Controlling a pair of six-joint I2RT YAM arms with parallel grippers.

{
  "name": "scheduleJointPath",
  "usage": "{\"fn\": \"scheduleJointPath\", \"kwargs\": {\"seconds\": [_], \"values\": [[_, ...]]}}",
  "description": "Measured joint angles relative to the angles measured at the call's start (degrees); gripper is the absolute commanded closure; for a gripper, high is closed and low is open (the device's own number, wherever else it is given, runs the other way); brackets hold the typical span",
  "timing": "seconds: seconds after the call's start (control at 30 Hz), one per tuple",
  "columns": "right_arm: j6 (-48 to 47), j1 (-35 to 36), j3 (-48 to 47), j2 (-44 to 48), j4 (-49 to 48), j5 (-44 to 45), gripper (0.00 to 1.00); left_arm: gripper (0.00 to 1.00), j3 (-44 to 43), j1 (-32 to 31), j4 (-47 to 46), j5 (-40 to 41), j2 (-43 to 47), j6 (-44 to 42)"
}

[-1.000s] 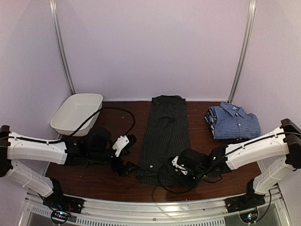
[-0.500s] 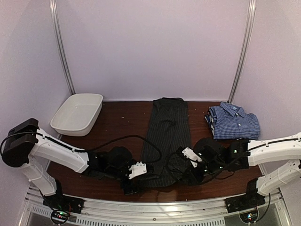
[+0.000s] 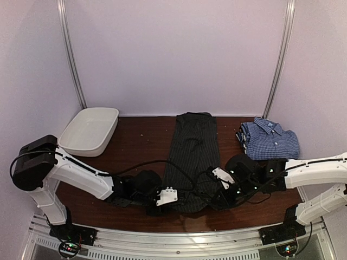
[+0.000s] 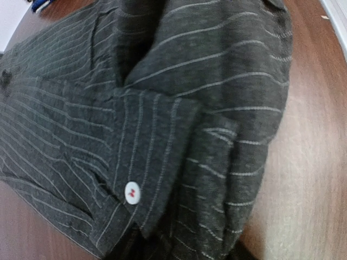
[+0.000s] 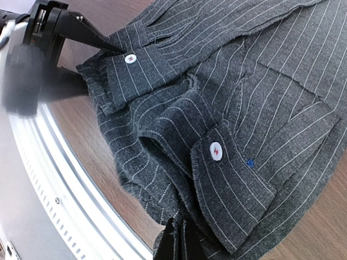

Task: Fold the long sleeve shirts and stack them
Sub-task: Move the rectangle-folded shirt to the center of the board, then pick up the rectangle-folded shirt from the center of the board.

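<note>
The right gripper (image 5: 178, 241) is low at the near hem of the black pinstriped shirt (image 3: 192, 154), its two dark fingers (image 5: 169, 242) drawn close together with a bunched fold of the striped cloth pinched between them. Just ahead of it lies a folded-in sleeve cuff (image 5: 230, 179) with a white button (image 5: 216, 150). Across the hem from it, the left gripper (image 5: 105, 49) meets the same shirt at a second buttoned cuff (image 5: 135, 67). One dark finger lies on top of that cuff's edge, and the gripper is still closing, not yet clamped. In its own wrist view the cloth rises close and fills most of the frame. The two grippers face each other along the hem, near but apart, and the shirt runs away from both as a long narrow strip on the brown table (image 3: 135, 141). Well beyond the right gripper and to its right rests the blue-and-white check shirt (image 3: 269, 140), folded. Well beyond the left gripper and to its left sits a white tub (image 3: 89, 130).
</note>
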State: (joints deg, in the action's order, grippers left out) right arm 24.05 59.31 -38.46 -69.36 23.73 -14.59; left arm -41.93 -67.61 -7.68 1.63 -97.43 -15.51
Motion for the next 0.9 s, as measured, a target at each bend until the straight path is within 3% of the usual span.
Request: {"fn": "scheduleJointPath", "kwargs": {"seconds": [0.07,0.13,0.33,0.63,0.77,0.9], "values": [[0.3,0.0,0.5,-0.2,-0.5,-0.4,1.00,0.93,0.0,0.0,0.6,0.6,-0.1,0.0],[0.4,0.0,0.9,-0.4,-0.6,-0.7,1.00,1.00,0.0,0.0,1.6,0.5,-0.1,0.7],[1.8,0.4,2.9,-0.4,-2.2,-2.7,1.00,1.00,-1.3,-0.4,5.9,-3.0,1.0,5.5],[7.8,5.9,9.6,8.4,-5.1,-8.0,1.00,1.00,-4.2,-8.5,16.8,-14.1,6.4,16.2],[8.7,5.8,8.8,13.4,-3.6,-8.5,1.00,1.00,-5.8,-8.0,21.5,-21.1,10.7,19.4],[6.6,3.3,2.3,11.4,0.6,-8.6,1.00,1.00,-9.2,-3.5,23.4,-27.7,12.7,19.7]]}}
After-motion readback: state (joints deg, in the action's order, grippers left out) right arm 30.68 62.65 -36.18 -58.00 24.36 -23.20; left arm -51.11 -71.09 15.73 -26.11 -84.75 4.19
